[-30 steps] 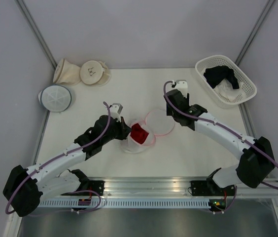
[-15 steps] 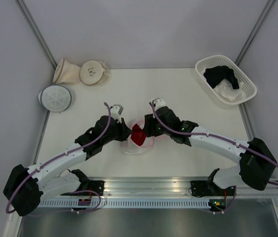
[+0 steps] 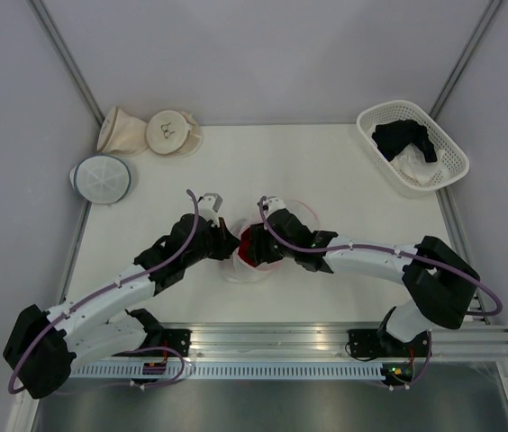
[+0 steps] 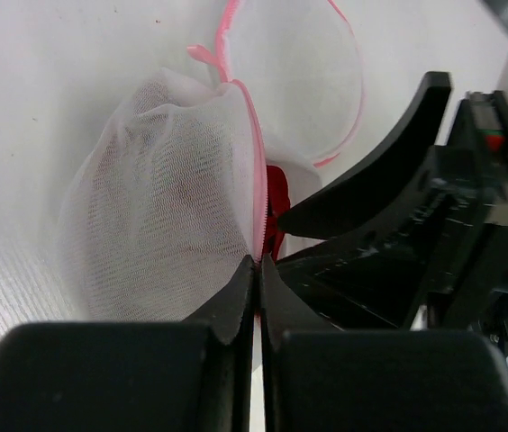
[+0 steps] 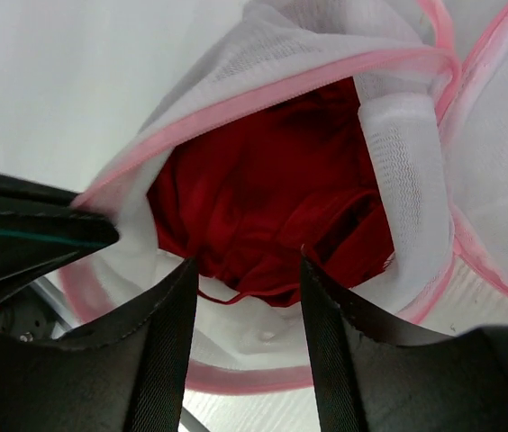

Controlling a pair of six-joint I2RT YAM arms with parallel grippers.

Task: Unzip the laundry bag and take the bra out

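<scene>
The laundry bag [image 3: 240,268] lies with its mouth open near the middle of the surface [image 3: 263,162], between the two arms. The left claw [image 4: 256,270] is pressed together on its pink rim (mesh bulging beside it). The right claw [image 5: 247,301], spread, hangs at the opening, with its fingers either side of the red bra [image 5: 263,180] inside the bag.

Mid-frame on the worktop [image 3: 245,162], the left hand [image 3: 228,239] and the right hand [image 3: 261,236] meet at the laundry bag [image 3: 243,269], with the red bra [image 3: 253,246] showing between them. At upper right, a white basket [image 3: 453,155] holds a black garment [image 3: 403,138].
</scene>
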